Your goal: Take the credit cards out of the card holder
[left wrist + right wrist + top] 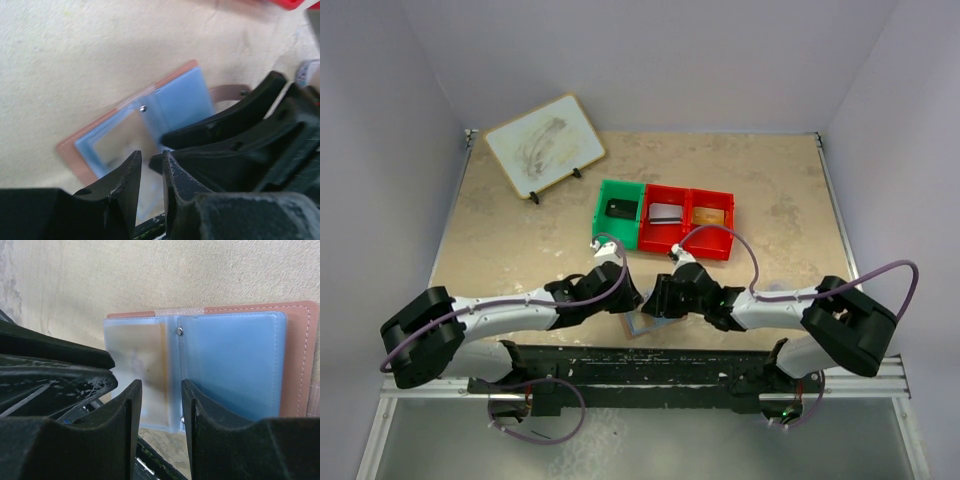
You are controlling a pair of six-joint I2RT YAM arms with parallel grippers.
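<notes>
Left wrist | right fingers [220,125], apart, overlap card holder [175,100] | left fingers [127,180]: grip unclear | red bin [292,4] beyond

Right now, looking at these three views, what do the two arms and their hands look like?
The left arm and right arm have white tube-like links and bulky black joint housings. A thin purple cable loops beside the left one, and another cable beside the right. The left hand and right hand are black, each with two thick, tapering fingers; the left ones show pale scuffs along their edges.
</notes>
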